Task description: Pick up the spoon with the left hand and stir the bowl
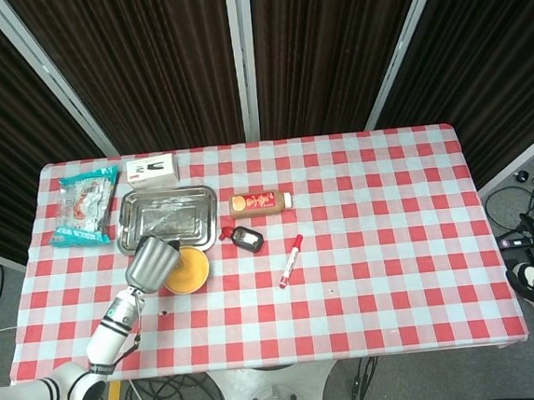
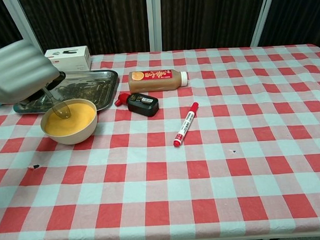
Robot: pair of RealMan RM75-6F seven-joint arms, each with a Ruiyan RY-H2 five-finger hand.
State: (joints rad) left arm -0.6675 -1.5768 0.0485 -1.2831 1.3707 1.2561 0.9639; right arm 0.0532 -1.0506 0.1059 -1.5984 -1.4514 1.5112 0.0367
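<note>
- Our left hand grasps the spoon, handle steep, its scoop dipped into the orange liquid at the bowl's left side.
- The bowl sits near the table's left edge, just in front of the metal tray.
- Our right hand shows only in the head view, at the far right edge.
- Toward the table's middle lie a bottle on its side, a small black bottle with a red cap and a red marker.
- A white box and a snack packet occupy the far left corner.
</note>
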